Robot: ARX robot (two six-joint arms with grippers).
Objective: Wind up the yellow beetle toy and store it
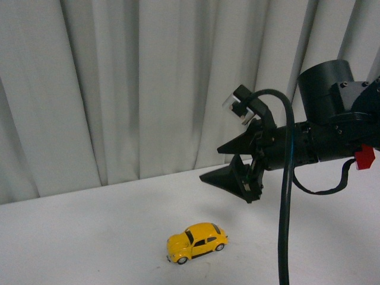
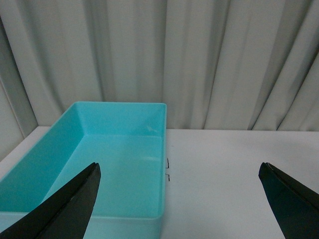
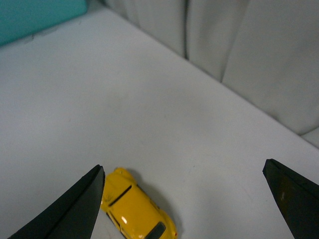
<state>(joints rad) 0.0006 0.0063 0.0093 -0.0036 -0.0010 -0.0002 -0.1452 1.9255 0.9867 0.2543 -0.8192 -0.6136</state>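
Note:
The yellow beetle toy (image 1: 197, 241) stands on its wheels on the white table, out in the open. My right gripper (image 1: 234, 163) hangs open in the air above and to the right of it, well clear of the table. In the right wrist view the toy (image 3: 137, 209) lies beside one black finger (image 3: 75, 211), untouched, with the gripper (image 3: 182, 199) spread wide over it. My left gripper (image 2: 179, 199) is open too, with nothing between its fingers, hovering over the table beside a teal bin (image 2: 114, 164). The left arm does not show in the front view.
The teal bin is an empty rectangular tray standing against the grey curtain (image 1: 148, 89); a corner of it (image 3: 40, 15) shows in the right wrist view. Small black marks (image 2: 168, 169) sit on the table by the bin's side. A black cable (image 1: 285, 196) hangs from the right arm.

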